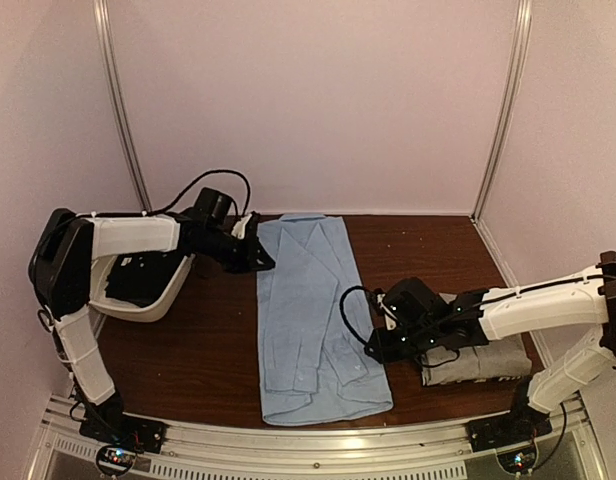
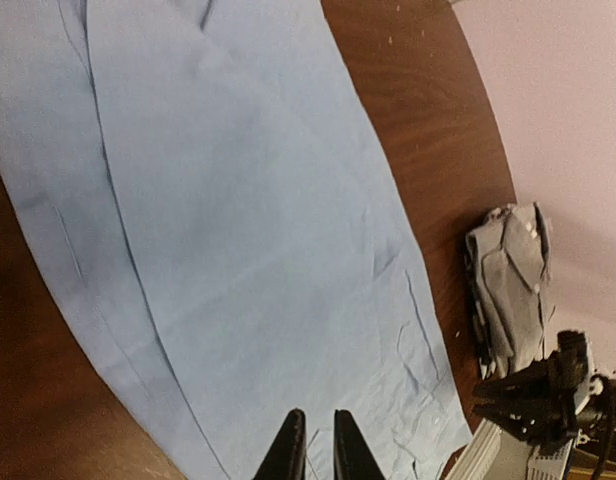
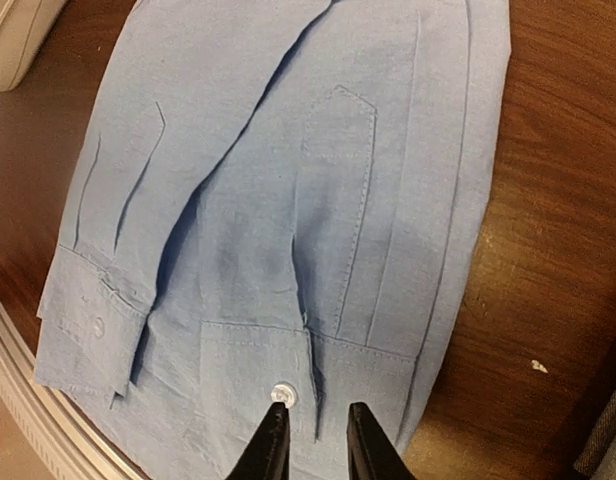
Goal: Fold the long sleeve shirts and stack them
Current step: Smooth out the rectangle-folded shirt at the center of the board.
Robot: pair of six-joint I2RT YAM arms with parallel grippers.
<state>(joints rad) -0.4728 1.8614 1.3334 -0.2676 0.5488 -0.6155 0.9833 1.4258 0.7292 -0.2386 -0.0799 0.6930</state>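
The right hand (image 3: 310, 438) half hides the grey folded shirt (image 1: 488, 365) — neither it nor the left hand (image 2: 311, 447) pinches the light blue cloth shirt (image 1: 308, 320).

No text, label, brand, number or sign can be read in any of the views.

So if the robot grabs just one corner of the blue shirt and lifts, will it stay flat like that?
Probably not. The blue shirt is thin cloth with soft creases, so it would likely droop and come unfolded. It looks light for its size. Pushed across the wooden table, it would probably bunch up rather than slide whole.
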